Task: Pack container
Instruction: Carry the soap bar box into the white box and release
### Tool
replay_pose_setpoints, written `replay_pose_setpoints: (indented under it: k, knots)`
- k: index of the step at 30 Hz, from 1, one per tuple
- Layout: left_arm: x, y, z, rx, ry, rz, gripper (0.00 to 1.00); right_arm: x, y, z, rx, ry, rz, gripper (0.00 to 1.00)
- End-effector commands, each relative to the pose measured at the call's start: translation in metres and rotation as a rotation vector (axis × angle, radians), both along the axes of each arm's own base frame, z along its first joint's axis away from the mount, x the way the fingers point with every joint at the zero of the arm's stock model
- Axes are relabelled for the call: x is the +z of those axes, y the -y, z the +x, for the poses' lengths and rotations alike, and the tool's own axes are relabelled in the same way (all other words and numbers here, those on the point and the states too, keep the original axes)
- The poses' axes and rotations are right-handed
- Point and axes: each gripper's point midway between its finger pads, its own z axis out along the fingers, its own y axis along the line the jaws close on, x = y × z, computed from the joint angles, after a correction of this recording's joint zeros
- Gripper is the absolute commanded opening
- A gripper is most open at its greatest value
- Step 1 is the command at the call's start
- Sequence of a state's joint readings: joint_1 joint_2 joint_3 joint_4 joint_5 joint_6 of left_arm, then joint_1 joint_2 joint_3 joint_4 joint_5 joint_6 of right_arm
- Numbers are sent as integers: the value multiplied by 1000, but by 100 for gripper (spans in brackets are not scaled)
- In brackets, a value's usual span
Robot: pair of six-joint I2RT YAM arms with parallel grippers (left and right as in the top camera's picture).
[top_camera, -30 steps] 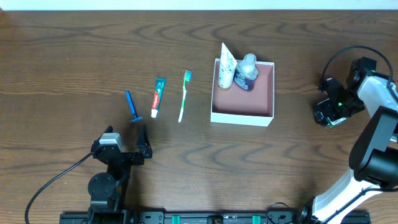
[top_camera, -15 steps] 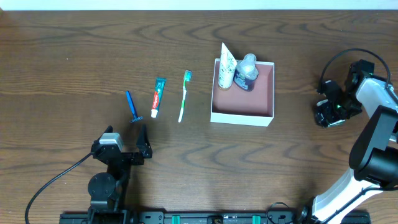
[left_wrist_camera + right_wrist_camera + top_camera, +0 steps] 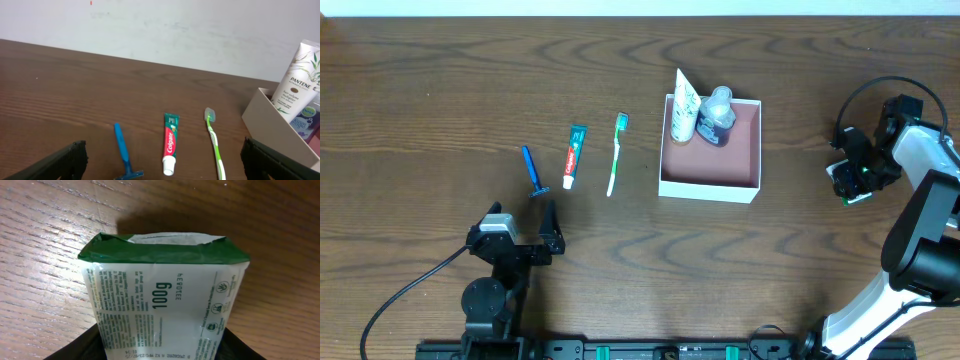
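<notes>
Container [image 3: 708,189] mid-table — bare wood [image 3: 800,120] rightward, right pincer [image 3: 848,181] at packet [image 3: 160,300], well apart

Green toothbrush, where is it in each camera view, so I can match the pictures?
Overhead: the green toothbrush lies on the table left of the container, apart from it.
Left wrist: lower middle, bristles pointing away, container to its right.
Right wrist: not in it; a green and white packet fills the picture.
Shared landmark: the toothpaste tube, just left of the toothbrush in both.
</notes>
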State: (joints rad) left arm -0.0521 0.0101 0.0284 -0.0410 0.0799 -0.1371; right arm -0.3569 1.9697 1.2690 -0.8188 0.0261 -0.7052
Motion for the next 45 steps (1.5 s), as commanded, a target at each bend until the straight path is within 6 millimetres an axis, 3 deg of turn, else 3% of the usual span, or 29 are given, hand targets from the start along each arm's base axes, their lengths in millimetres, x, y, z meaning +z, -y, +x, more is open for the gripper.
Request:
replay_pose_setpoints:
  k: [1, 5, 9, 14, 20, 29, 33, 45]
  knots:
    - [-16, 1, 0, -11, -39, 4, 98, 6, 4, 8, -41, 18, -4, 54]
    - [-16, 1, 0, -11, -39, 4, 98, 26, -1, 22, -37, 36, -5, 51]
    - [-16, 1, 0, -11, -39, 4, 98, 57, -18, 44, -18, 81, 28, 47]
    - [-16, 1, 0, -11, -39, 4, 98, 101, -65, 73, 24, 159, 156, 45]
    - [-16, 1, 0, -11, -39, 4, 98, 136, -131, 86, 106, 185, 256, 47]
    - [-16, 1, 0, -11, -39, 4, 98, 140, -211, 81, 291, 173, 273, 53]
    - [-16, 1, 0, -11, -39, 4, 98, 140, -233, 77, 343, 168, 277, 55]
    - [-16, 1, 0, -11, -39, 4, 98, 132, -255, 65, 397, 134, 282, 58]
